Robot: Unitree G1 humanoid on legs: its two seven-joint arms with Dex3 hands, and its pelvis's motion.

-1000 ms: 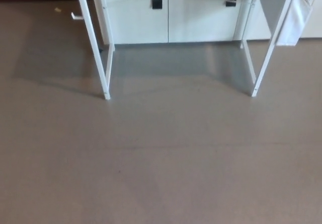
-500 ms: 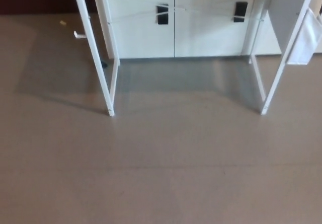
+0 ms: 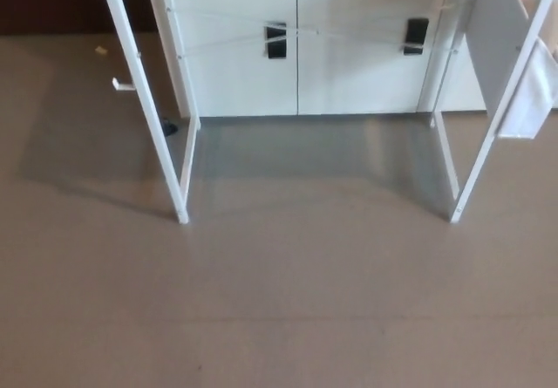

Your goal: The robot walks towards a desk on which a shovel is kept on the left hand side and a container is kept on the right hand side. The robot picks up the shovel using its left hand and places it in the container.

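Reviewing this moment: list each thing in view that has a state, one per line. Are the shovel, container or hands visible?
Desk: standing upright, only its legs and front edge in view.
Cabinet doors: both closed.
Shovel: not in view.
Container: not in view.
Left hand: not in view.
Right hand: not in view.

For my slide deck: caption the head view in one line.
Head view of a white metal-framed desk on grey floor before white cabinet doors; no shovel, container or robot hand visible.
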